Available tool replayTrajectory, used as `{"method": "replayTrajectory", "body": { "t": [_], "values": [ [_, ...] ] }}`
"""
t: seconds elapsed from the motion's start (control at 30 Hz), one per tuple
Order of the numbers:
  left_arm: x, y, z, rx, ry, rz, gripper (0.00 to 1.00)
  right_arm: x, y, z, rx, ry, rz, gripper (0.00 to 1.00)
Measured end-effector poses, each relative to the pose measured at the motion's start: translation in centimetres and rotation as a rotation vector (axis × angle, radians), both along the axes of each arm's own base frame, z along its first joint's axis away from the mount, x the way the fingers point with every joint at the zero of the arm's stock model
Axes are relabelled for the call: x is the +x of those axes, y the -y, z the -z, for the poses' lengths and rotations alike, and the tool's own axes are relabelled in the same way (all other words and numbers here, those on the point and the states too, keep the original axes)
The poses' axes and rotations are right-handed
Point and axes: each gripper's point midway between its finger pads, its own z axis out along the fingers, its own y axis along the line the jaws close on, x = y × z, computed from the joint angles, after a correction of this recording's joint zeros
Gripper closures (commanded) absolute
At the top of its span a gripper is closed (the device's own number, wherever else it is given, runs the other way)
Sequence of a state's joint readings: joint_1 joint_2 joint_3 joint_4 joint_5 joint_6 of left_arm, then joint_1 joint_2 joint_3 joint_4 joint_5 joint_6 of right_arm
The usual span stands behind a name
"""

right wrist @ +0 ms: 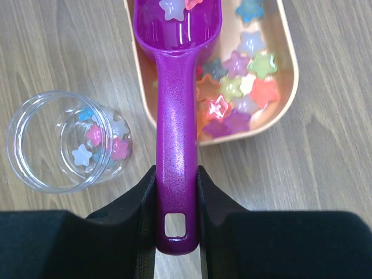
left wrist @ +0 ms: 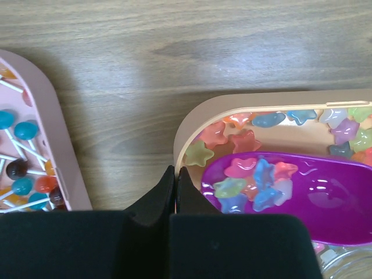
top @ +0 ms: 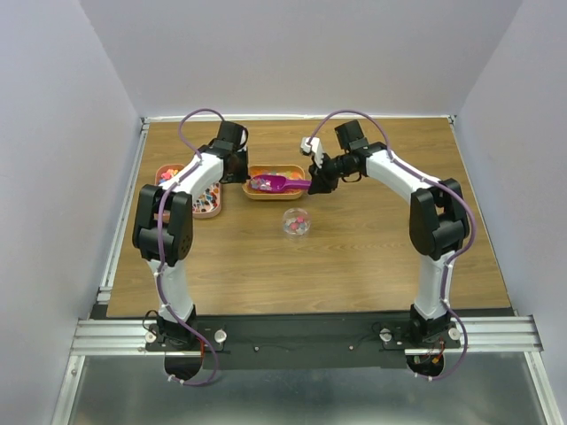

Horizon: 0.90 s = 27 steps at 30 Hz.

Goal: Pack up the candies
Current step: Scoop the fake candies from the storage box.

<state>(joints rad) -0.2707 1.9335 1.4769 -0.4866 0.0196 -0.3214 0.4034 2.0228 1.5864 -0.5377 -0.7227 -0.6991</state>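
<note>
The candies (right wrist: 232,99) are small star-shaped sweets in many colours, lying in an oblong peach tray (right wrist: 289,87). A magenta scoop (right wrist: 174,116) reaches into that tray, with several candies (left wrist: 256,183) in its bowl (left wrist: 331,197). My right gripper (right wrist: 176,174) is shut on the scoop's handle. A clear jar (right wrist: 32,168) in front of the handle holds a few candies (right wrist: 96,142). My left gripper (left wrist: 175,171) is shut, with its tips at the tray's left rim (left wrist: 181,145). I cannot tell whether they pinch the rim.
A pink tray (left wrist: 55,133) of lollipops sits just left of the left gripper. A second pink tray (top: 166,173) lies further left. In the top view the jar (top: 296,221) stands in front of the peach tray (top: 270,197). Grey walls enclose the table.
</note>
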Motion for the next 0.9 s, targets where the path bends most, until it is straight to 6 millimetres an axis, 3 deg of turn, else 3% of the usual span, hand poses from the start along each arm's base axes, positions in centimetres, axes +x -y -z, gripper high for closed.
{"method": "replayTrajectory", "body": {
  "t": [0.53,0.73,0.9],
  "values": [
    [0.8,-1.0,1.7,0.038,-0.024,-0.035,0.99,0.3,0.4,-0.1,0.001,0.007,0.012,0.99],
    [0.6,-1.2,2.7,0.046,-0.04,-0.047,0.88,0.3,0.4,-0.2,0.004,0.001,0.019,0.99],
    [0.8,-1.2,2.8,0.041,-0.036,-0.058,0.74,0.2,0.5,-1.5,0.016,0.021,0.026,0.99]
  ]
}}
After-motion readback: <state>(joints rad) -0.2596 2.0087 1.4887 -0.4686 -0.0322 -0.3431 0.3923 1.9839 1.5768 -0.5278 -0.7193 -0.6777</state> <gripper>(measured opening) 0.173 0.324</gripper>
